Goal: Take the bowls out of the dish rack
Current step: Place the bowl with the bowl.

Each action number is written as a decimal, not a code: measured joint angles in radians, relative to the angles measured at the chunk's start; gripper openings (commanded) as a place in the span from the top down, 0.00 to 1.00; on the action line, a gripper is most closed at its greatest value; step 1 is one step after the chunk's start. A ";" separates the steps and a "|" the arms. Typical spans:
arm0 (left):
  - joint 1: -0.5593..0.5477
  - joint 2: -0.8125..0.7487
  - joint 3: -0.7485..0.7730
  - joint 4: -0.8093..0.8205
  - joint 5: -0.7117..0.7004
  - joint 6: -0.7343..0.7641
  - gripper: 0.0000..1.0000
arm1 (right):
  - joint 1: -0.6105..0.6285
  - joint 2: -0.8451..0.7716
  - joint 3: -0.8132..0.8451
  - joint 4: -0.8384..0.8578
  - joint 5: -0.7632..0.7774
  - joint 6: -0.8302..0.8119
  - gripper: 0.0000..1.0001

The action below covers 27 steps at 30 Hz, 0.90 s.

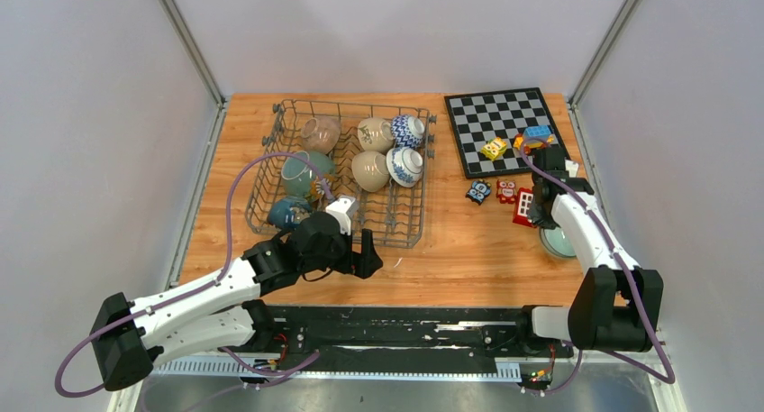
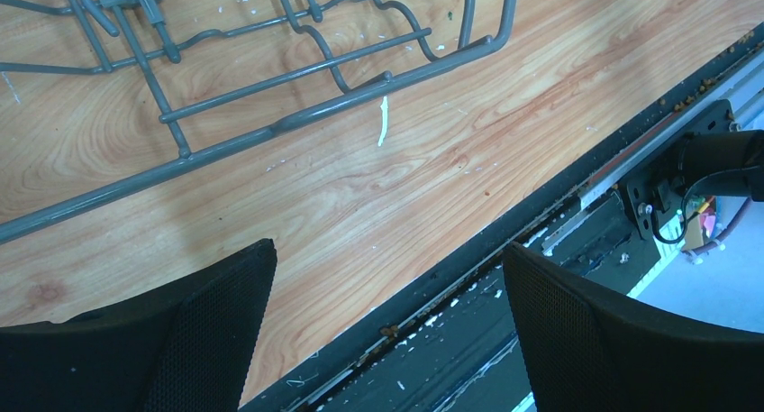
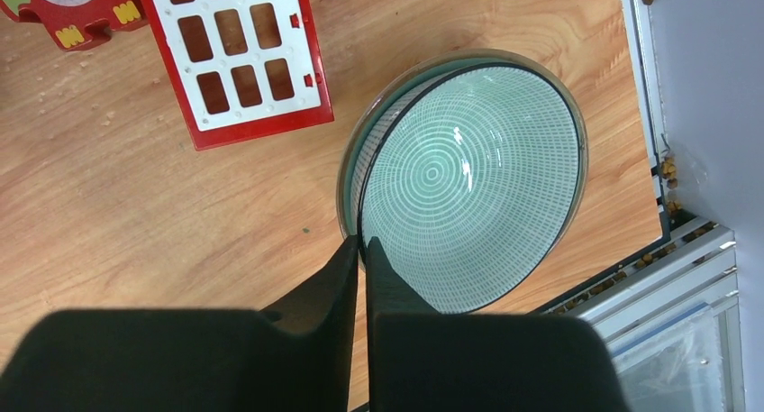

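Note:
The grey wire dish rack point(image 1: 398, 243) stands at the table's back left and holds several bowls, among them a beige one point(image 1: 370, 170), a blue-and-white one point(image 1: 405, 165) and a teal one point(image 1: 303, 174). My left gripper point(image 1: 364, 255) is open and empty by the rack's near right corner point(image 2: 486, 42), between the rack and the table's front edge, its midpoint point(image 2: 387, 286) above bare wood. My right gripper point(image 1: 544, 219) is shut on the rim of a green patterned bowl point(image 3: 468, 173) at the table's right side, the fingertips point(image 3: 362, 242) pinching its left rim. That bowl also shows in the top view point(image 1: 559, 243).
A black-and-white chessboard point(image 1: 504, 131) lies at the back right with toy bricks point(image 1: 532, 138) on it. Small red toys point(image 1: 510, 192) lie just left of the right gripper, and a red-and-white block point(image 3: 239, 60) is next to the green bowl. The table's right edge point(image 3: 644, 114) is close to the bowl.

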 measured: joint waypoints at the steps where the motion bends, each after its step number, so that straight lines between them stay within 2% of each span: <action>1: 0.000 0.000 0.000 0.000 0.000 0.000 0.03 | 0.000 0.000 -0.002 0.004 0.000 0.000 0.96; 25: 0.000 0.004 -0.006 0.001 0.000 0.000 0.03 | -0.002 0.058 0.002 0.013 0.037 -0.003 0.96; 27: 0.000 0.006 -0.006 0.001 0.001 0.000 0.03 | -0.002 0.058 0.002 0.013 0.037 -0.003 0.91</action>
